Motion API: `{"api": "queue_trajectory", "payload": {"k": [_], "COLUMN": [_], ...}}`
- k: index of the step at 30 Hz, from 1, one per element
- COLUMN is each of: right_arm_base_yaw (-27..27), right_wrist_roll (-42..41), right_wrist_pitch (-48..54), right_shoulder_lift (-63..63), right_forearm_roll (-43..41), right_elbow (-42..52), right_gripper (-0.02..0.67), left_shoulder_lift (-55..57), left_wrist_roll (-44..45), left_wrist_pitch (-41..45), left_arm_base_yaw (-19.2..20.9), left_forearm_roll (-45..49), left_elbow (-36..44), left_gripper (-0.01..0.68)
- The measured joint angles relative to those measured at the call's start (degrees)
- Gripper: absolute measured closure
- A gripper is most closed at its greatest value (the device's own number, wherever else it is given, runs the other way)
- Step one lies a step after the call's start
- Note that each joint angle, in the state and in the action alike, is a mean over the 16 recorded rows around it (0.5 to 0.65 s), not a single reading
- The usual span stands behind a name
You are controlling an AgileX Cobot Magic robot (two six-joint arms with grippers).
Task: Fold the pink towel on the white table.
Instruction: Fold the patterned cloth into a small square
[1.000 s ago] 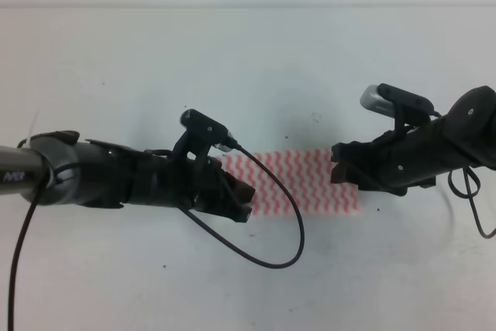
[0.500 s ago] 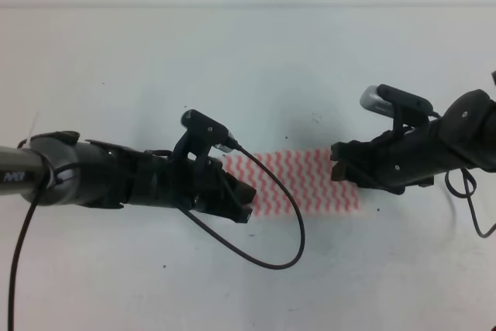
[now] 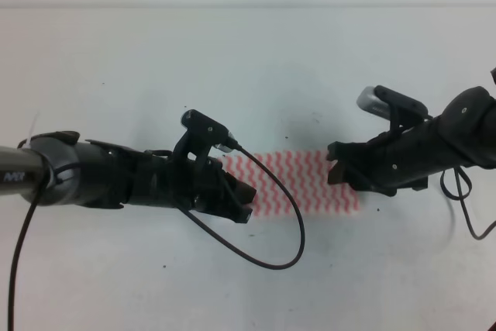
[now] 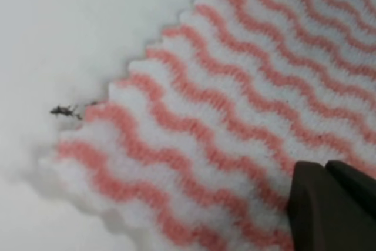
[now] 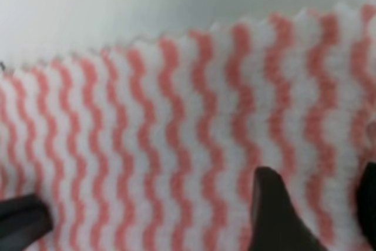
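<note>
Since a second ago my right tool (image 3: 335,168) has edged left over the pink towel (image 3: 298,182), fingers spread. Left tool (image 3: 246,201) sits on the opposite end; I cannot tell its grip. White surface (image 3: 232,60) shows dark specks.

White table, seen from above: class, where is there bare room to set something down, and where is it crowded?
The white table lies bare across the far side beyond both arms, and along the near edge apart from a looping cable. The middle is crowded: the pink towel lies between the left gripper and right gripper.
</note>
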Motion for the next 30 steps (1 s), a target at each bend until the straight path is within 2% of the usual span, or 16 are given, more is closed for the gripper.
{"api": "queue_trajectory", "payload": {"k": [18, 30], "right_arm_base_yaw": [0.0, 0.0], "right_wrist_roll": [0.1, 0.2], "right_wrist_pitch": [2.2, 5.4], "right_shoulder_lift": [0.3, -1.3], "right_forearm_roll": [-0.2, -1.6], "right_elbow": [-0.8, -5.9], "right_gripper": [0.640, 0.650], "left_shoulder_lift": [0.0, 0.0], "left_wrist_roll": [0.0, 0.0], "left_wrist_pitch": [0.0, 0.3], "left_arm_base_yaw": [0.0, 0.0], "left_forearm_roll": [0.0, 0.1], "left_elbow": [0.0, 0.0], "left_gripper": [0.673, 0.673]}}
